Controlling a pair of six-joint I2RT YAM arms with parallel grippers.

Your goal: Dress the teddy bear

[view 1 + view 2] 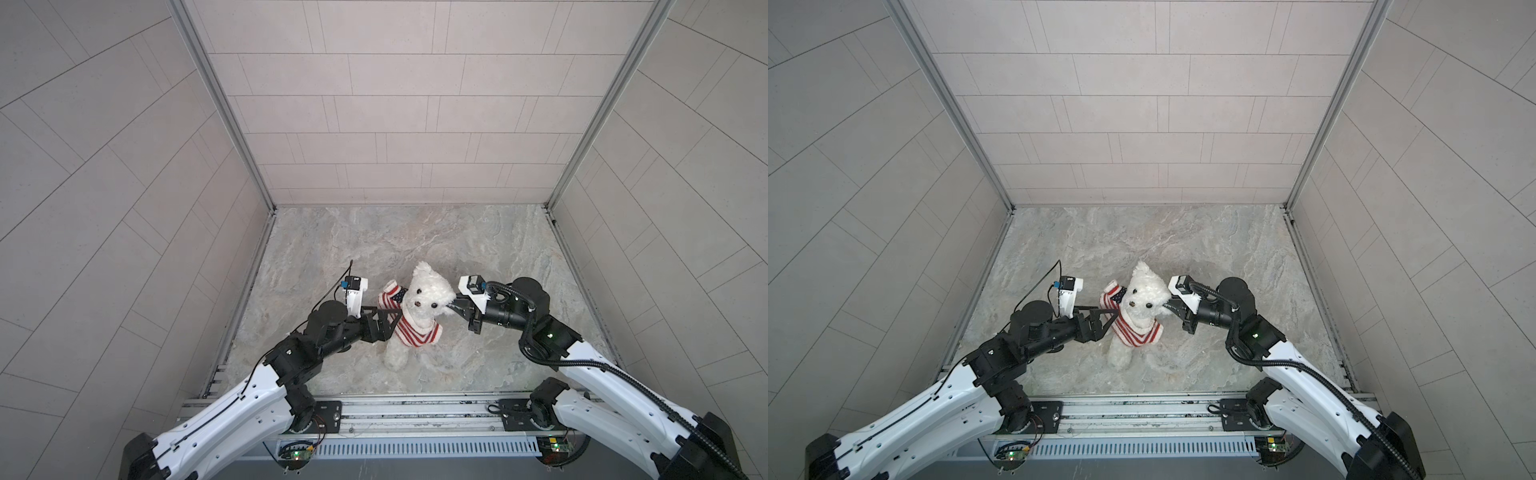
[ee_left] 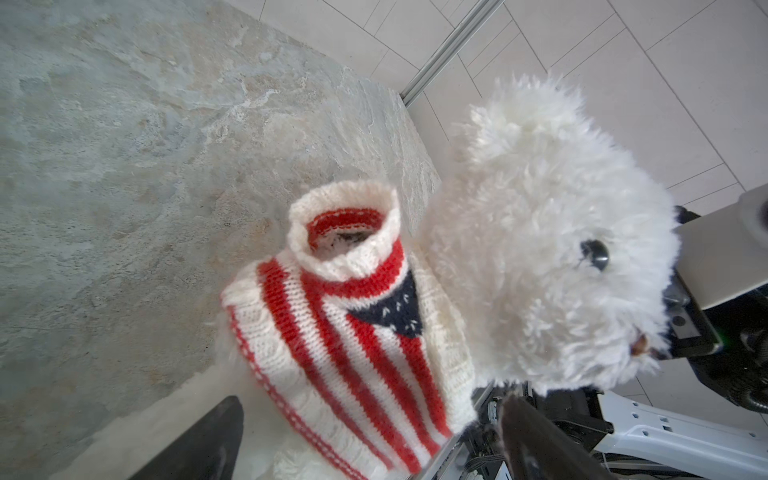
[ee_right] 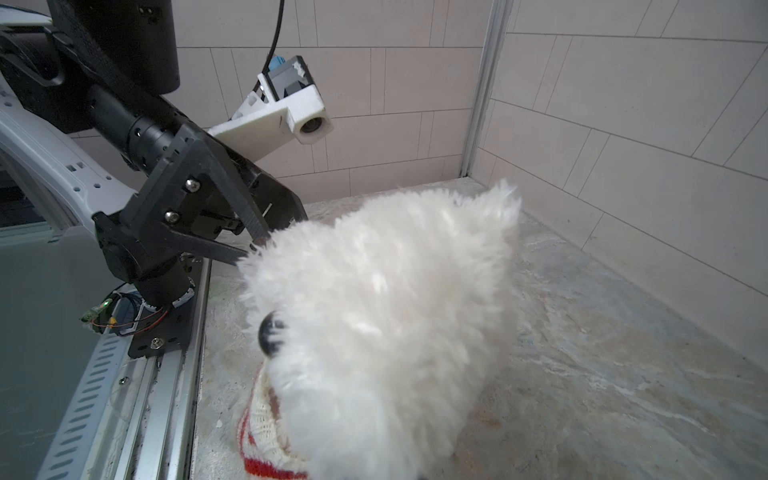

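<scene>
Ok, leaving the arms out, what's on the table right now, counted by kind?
White teddy bear: 1
Red-and-white striped knit sweater: 1
Total: 2

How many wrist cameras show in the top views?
2. The left wrist camera sits left of the teddy bear; the right wrist camera sits right of its head. Neither is hidden.

White teddy bear (image 1: 1144, 297) in striped sweater (image 1: 1136, 332)
</scene>
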